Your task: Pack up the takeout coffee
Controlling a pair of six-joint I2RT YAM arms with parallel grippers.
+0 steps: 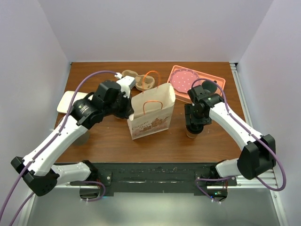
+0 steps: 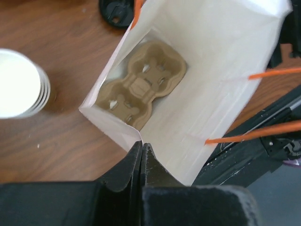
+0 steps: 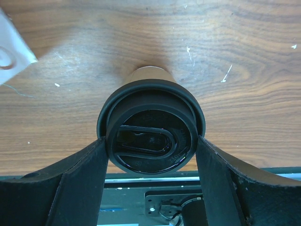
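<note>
**Right gripper on coffee cup, left gripper on bag rim**

The takeout coffee (image 3: 150, 134), a small tan paper cup with a round black plastic lid, stood upright on the brown wood-grain table (image 3: 235, 56), lower centre of the right wrist view. In the top view it sat right of centre (image 1: 192, 135), mostly hidden under the arm, just right of the bag and apart from it.

The right gripper (image 3: 150, 143) came down over it from above. Its black fingers (image 3: 89, 169) sat against both sides of the lid, gripping the cup, spread wide.

The white paper bag (image 1: 153, 115) with printed front and thin orange handles (image 2: 273, 73) stood upright at the centre of the top view, mouth open. A brown pulp two-cup carrier (image 2: 141, 82) lay flat on the bag's bottom, both wells empty.

The left gripper (image 2: 142, 153) was fully closed, tips pinched on the bag's rim, lower centre of the left wrist view. In the top view it sat at the bag's upper left corner (image 1: 128, 109).

A stack of white lidless paper cups (image 2: 16, 89) stood on the table at the left edge of the left wrist view, well apart from the bag.

A pink rectangular tray (image 1: 214, 80) lay at upper right of the top view, behind the right arm.
</note>
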